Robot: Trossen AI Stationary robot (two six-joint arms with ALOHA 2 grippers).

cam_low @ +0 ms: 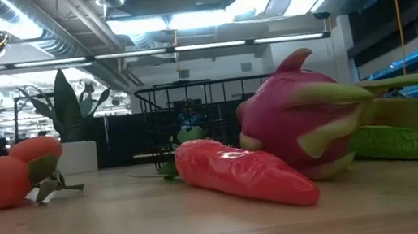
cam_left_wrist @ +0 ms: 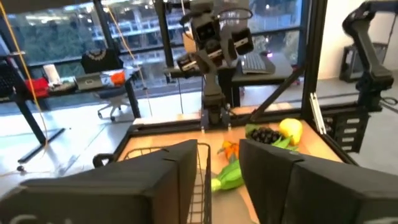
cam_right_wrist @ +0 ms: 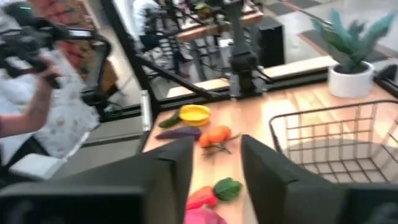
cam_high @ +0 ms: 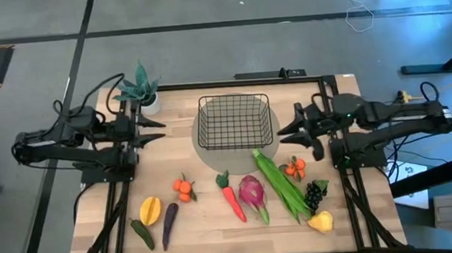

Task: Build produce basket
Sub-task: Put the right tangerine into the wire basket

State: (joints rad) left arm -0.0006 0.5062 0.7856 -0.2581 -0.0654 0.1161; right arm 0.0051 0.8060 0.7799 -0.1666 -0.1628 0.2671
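The black wire basket [cam_high: 234,122] stands on a grey round mat at the table's far middle. Produce lies on the wood nearer the front: oranges [cam_high: 184,188], carrot [cam_high: 231,197], pink dragon fruit [cam_high: 252,195], a long ear of corn in its green husk, a second orange cluster [cam_high: 295,168], black grapes [cam_high: 315,193], a yellow fruit [cam_high: 322,221], yellow star fruit, purple eggplant [cam_high: 170,222], dark green pepper [cam_high: 142,233]. My left gripper [cam_high: 159,128] is open and empty, left of the basket. My right gripper [cam_high: 283,129] is open and empty, right of it.
A teal potted plant [cam_high: 141,90] in a white pot stands at the far left corner, beside my left arm. A person [cam_right_wrist: 43,106] shows beyond the table in the right wrist view. Bare wood lies along the front edge [cam_high: 219,240].
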